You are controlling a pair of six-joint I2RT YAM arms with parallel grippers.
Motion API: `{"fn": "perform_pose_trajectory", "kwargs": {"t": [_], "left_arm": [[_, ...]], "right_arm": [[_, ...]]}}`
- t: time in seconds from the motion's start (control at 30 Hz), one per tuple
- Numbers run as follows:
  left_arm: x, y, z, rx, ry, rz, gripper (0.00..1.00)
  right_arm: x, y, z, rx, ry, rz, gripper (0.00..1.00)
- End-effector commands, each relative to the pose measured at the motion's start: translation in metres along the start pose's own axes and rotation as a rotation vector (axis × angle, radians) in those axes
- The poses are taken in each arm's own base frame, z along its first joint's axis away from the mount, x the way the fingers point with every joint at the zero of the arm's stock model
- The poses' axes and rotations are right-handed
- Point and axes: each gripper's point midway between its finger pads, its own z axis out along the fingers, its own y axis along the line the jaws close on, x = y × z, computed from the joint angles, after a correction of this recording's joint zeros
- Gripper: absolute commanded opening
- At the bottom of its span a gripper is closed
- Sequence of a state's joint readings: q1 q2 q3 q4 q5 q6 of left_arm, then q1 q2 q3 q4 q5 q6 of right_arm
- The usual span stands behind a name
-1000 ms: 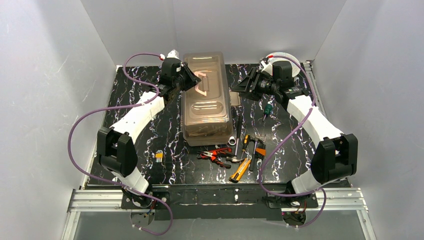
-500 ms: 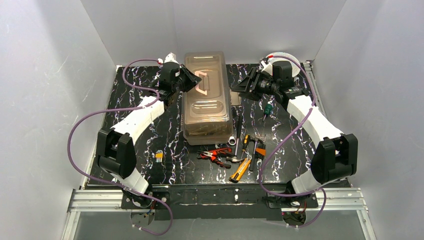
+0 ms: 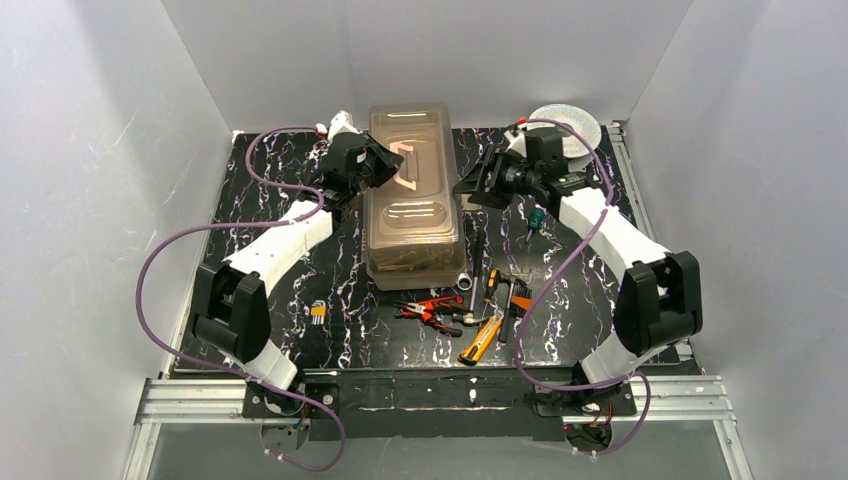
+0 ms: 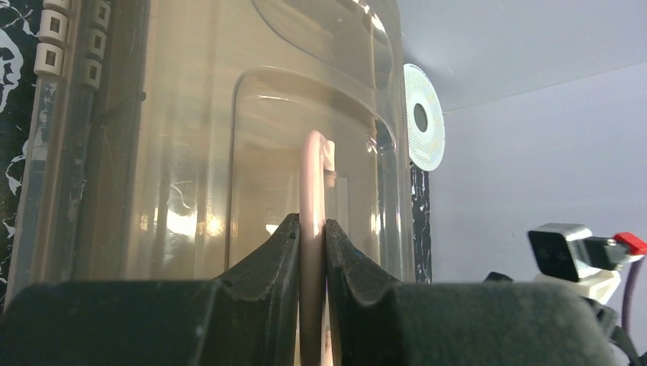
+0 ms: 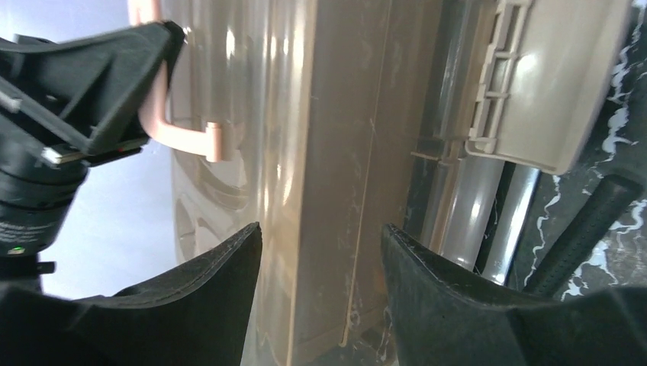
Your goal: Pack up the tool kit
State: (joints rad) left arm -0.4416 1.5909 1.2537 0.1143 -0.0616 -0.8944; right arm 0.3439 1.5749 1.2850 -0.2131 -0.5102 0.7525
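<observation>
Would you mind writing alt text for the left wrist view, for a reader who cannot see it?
The left gripper is shut on the pale handle, which rises upright from between its black jaws. Behind it the smoky translucent lid fills most of the frame, and a silver spool shows past its right edge.

Bright even light, soft shadows, glare on toolbox lid [image 4: 183, 175], wrist-view foregrounds blurred.

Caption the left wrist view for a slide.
Left gripper clamped on the pale handle, in front of the smoky translucent toolbox lid.
</observation>
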Motion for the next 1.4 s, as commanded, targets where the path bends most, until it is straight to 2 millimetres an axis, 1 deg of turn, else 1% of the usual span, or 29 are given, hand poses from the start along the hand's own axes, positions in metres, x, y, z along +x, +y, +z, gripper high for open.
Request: {"fn": "perform_pose_trajectory", "kwargs": {"t": [0.0,0.13,0.2,0.4,0.63,0.77,0.9,1.03,1.07,1.2,1.3,1.37], "left_arm": [[0.025,0.016,-0.015,-0.067,0.058,0.067,0.00],[0.007,0.021,-0.018,-0.108,-0.007,0.144,0.00],[0.002,0.023,-0.016,-0.123,-0.026,0.181,0.00],[0.000,0.026,-0.003,-0.125,-0.053,0.197,0.00],[-0.011,0.025,0.001,-0.149,-0.104,0.266,0.00],[-0.007,0.025,0.004,-0.148,-0.115,0.281,0.00],[0.004,0.023,0.009,-0.123,-0.107,0.243,0.00],[0.016,0.015,0.015,-0.094,-0.124,0.235,0.00],[0.019,0.015,0.017,-0.097,-0.128,0.239,0.00],[0.020,0.018,0.020,-0.109,-0.175,0.265,0.00],[0.022,0.025,0.021,-0.117,-0.217,0.286,0.00],[0.022,0.023,0.020,-0.111,-0.263,0.315,0.00]], "right_arm": [[0.006,0.012,0.014,-0.018,0.024,-0.054,0.66],[0.010,0.017,0.016,-0.036,0.040,-0.068,0.65],[0.012,0.018,0.016,-0.037,0.043,-0.074,0.65],[0.018,0.018,0.017,-0.034,0.061,-0.077,0.65],[0.018,0.017,0.016,-0.029,0.062,-0.085,0.65],[0.018,0.017,0.018,-0.032,0.068,-0.080,0.65],[0.018,0.018,0.019,-0.033,0.069,-0.080,0.65],[0.018,0.018,0.018,-0.035,0.068,-0.079,0.65],[0.018,0.019,0.017,-0.036,0.069,-0.081,0.65],[0.019,0.023,0.012,-0.044,0.063,-0.089,0.65],[0.016,0.027,0.006,-0.044,0.045,-0.100,0.65],[0.014,0.031,0.001,-0.046,0.028,-0.110,0.65]]}}
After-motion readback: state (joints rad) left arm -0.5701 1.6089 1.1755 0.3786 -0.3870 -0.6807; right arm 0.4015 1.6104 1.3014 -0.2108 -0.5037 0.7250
